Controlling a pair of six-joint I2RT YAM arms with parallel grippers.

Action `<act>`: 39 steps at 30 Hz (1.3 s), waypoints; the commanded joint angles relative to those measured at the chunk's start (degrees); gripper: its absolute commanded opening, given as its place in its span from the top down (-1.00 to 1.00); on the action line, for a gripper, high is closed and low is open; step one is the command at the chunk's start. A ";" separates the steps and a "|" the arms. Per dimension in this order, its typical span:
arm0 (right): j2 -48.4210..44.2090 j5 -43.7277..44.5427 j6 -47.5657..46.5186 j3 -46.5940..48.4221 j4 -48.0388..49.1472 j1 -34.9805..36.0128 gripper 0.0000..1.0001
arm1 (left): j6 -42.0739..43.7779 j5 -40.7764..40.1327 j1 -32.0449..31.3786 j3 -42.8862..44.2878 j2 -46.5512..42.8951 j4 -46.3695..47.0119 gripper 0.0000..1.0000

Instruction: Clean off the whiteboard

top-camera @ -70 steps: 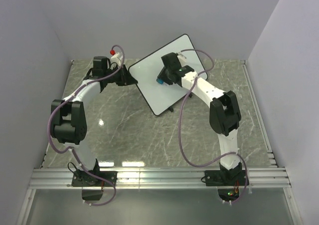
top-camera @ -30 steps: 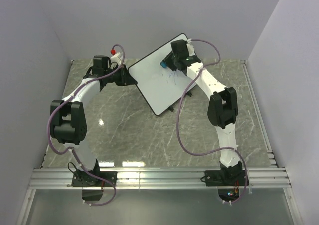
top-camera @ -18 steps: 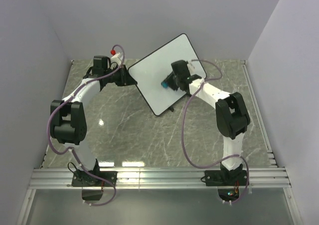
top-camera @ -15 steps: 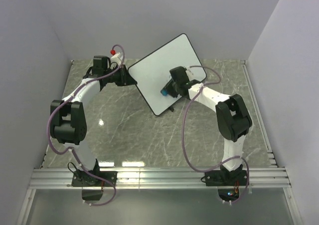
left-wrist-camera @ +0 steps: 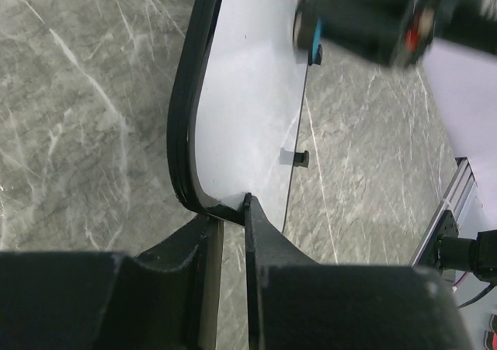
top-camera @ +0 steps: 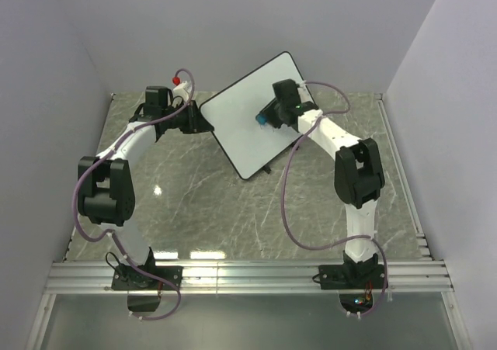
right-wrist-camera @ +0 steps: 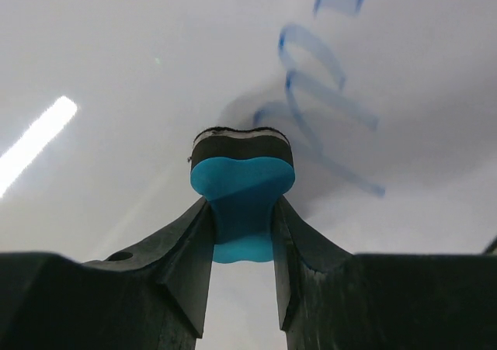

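1. Grey marbled tabletop (top-camera: 194, 202), pale walls on three sides; both my arms reach to its far half.
2. Large rectangular white board with thin black frame and rounded corners, the whiteboard (top-camera: 237, 133): stands tilted at the far centre of the table, one small black foot (top-camera: 268, 168) showing at its near end.
3. Left claw (left-wrist-camera: 229, 210): pinched on the whiteboard's black frame at a rounded corner, steadying it.
4. Right claw (right-wrist-camera: 242, 207): clamped on a small blue eraser with black felt pad (right-wrist-camera: 242, 175), felt against the white face.
5. Blue marker strokes (right-wrist-camera: 326, 102): looping, faint smudge around them, just beside the felt; not yet wiped.
6. Risks, as I judge:
   - pressing too hard could push the frame out of my thin left pinch or tip the board;
   - a slanted pad would smear the ink rather than lift it;
   - a sideways stroke could twist the eraser between my fingers.
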 commanded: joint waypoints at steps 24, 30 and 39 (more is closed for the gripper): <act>-5.91 -6.78 6.78 -17.40 5.44 9.22 1.00 | 5.27 2.14 -1.41 0.37 -3.52 -2.49 1.00; -5.65 -4.93 5.99 -16.27 5.62 3.70 1.00 | 5.45 2.14 -1.41 0.20 -3.78 -2.66 0.99; 3.30 -1.76 -1.21 -0.81 1.49 -10.18 1.00 | 5.36 1.78 -1.41 -0.50 -5.18 -2.93 0.99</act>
